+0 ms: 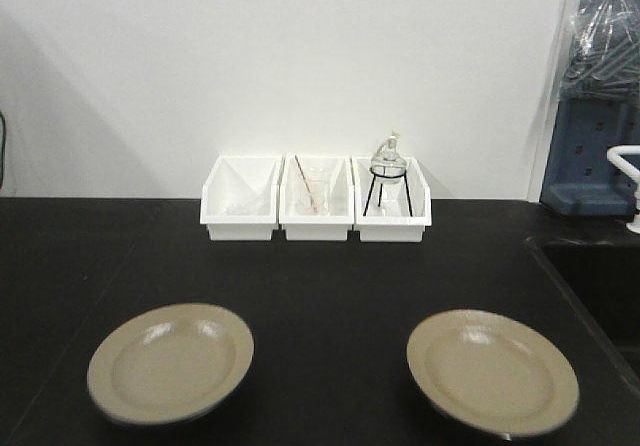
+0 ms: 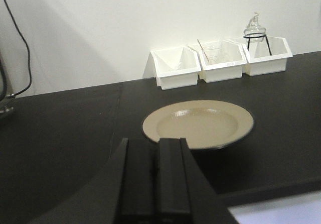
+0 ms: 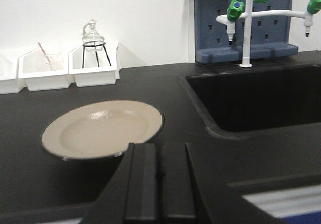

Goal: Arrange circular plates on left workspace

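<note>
Plates (image 1: pixel 170 363) look stiff, glossy, slippery and breakable, best pinched at the raised rim; both jaws sit clenched, empty.

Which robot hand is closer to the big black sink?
Right. The right gripper hovers before the right plate, the sink just ahead on its right. The left gripper faces the left plate, with no sink in its view.

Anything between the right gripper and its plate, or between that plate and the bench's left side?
Nothing blocks the right gripper from the right plate. Leftward, only the left plate sits on the bench, with a bare gap between.
</note>
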Available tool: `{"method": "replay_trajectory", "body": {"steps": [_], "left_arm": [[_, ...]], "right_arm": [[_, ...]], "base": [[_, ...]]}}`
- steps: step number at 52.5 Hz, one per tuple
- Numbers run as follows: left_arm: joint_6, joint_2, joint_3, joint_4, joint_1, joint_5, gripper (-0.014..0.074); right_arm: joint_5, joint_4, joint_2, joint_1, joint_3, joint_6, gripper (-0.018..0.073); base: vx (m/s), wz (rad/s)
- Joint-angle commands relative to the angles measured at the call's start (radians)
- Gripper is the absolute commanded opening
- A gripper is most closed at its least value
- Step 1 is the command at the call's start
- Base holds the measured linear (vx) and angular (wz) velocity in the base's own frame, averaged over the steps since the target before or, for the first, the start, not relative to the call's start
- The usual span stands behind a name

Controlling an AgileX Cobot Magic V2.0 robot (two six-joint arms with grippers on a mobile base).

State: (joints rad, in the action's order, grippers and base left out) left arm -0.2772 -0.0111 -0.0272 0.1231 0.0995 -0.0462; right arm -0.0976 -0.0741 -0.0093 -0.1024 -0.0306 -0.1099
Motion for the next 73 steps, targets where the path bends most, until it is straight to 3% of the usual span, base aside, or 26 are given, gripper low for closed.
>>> {"method": "replay_trajectory", "body": {"steps": [1, 27, 61, 68, 73], "left_arm": [[0.01, -0.016, -0.02, 0.001, -0.004, 0.082, -0.0006], [0.01, -0.016, -0.02, 0.001, -0.004, 0.082, -0.0006], [0.008, -0.016, -0.019, 0.0, -0.004, 0.098, -0.0006], [0.011, -0.016, -0.007, 0.001, -0.004, 0.34, -0.0006], [0.011, -0.014, 0.014, 0.042, -0.004, 0.527, -0.0006]], "right_arm": [[0.079, -0.003, -0.014, 0.0, -0.02, 0.007, -0.0003], [0.079, -0.003, -0.014, 0.0, -0.02, 0.007, -0.0003], [0.09, -0.003, -0.014, 0.0, -0.02, 0.007, -0.0003], [0.168, 0.0, -0.014, 0.0, -0.019, 0.007, -0.0003], [0.34, 0.002, -0.014, 0.0, -0.001, 0.017, -0.0003]], "base": [[0.42, -0.02], [0.32, 0.04], [0.04, -0.01], [0.0, 0.0], [0.0, 0.0]]}}
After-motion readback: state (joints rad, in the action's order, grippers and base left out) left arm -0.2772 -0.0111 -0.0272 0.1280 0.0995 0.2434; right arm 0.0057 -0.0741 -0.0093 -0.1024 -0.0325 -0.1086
